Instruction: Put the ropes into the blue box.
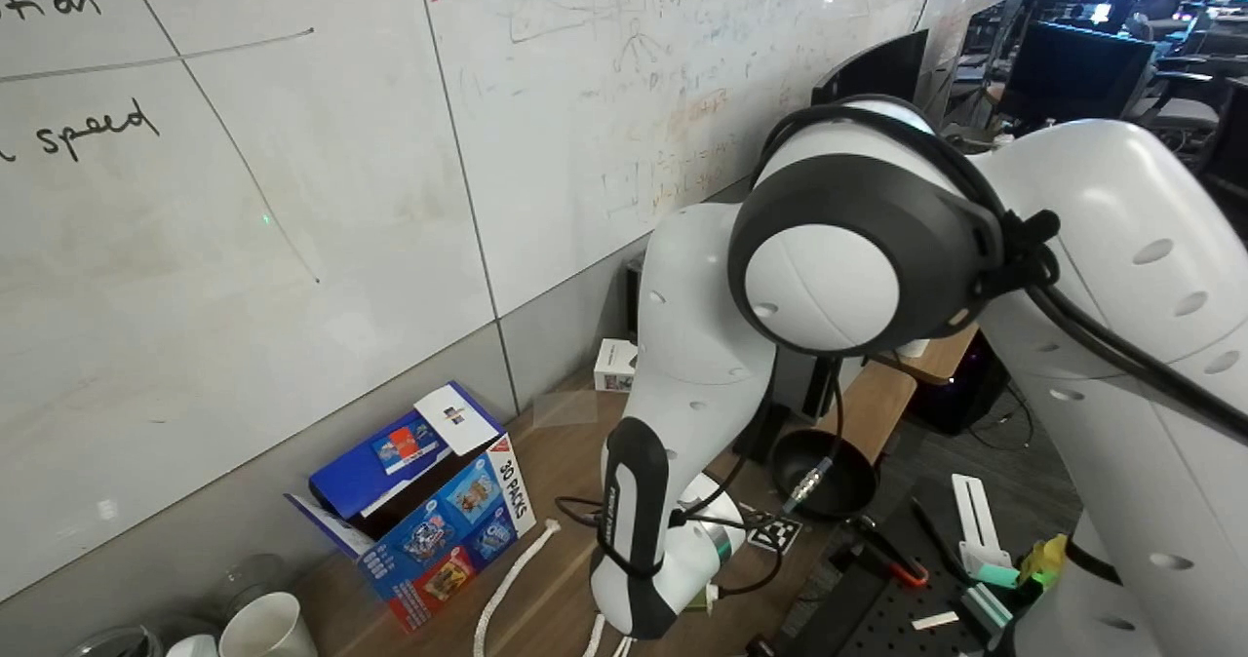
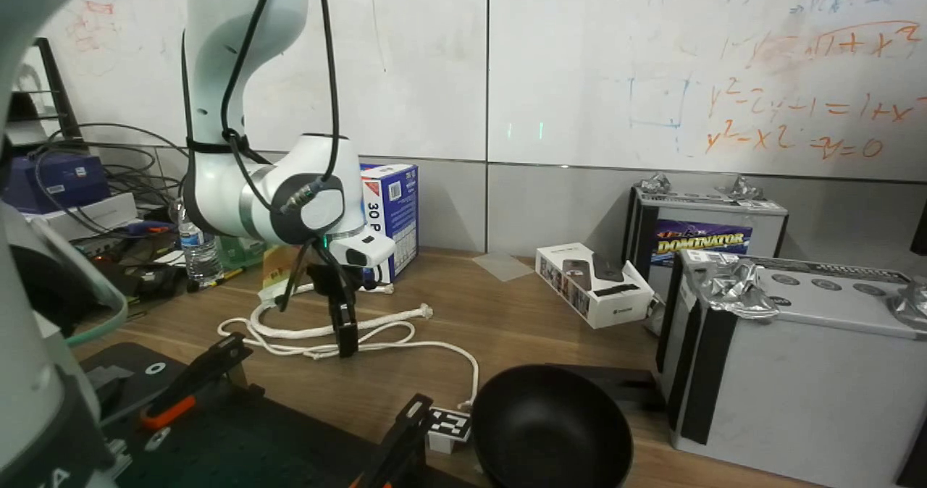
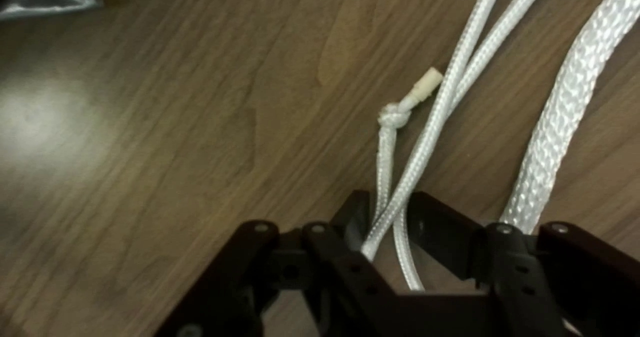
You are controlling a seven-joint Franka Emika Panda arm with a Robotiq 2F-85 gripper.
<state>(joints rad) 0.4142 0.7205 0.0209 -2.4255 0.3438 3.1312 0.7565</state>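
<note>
The white ropes lie loosely curled on the wooden table, in an exterior view [image 2: 384,321]. Part of one [image 1: 512,584] also shows beside the blue box [image 1: 439,501]. The blue box stands against the wall with flaps raised and a dark opening on top; it also shows behind my wrist [image 2: 403,213]. My gripper [image 2: 347,350] points down among the ropes at table height. In the wrist view, the fingertips [image 3: 388,194] stand a narrow gap apart. Thin crossing strands [image 3: 425,142] run between them, with wood visible beside them. A thicker rope [image 3: 560,107] lies outside the right finger.
A black pan [image 2: 550,423] stands at the table's front, beside a small marker block [image 2: 447,426]. A white phone box [image 2: 594,285] and grey battery cases [image 2: 782,379] stand beyond it. A cup [image 1: 263,628] stands near the blue box. Clamps [image 2: 170,408] sit on a black board.
</note>
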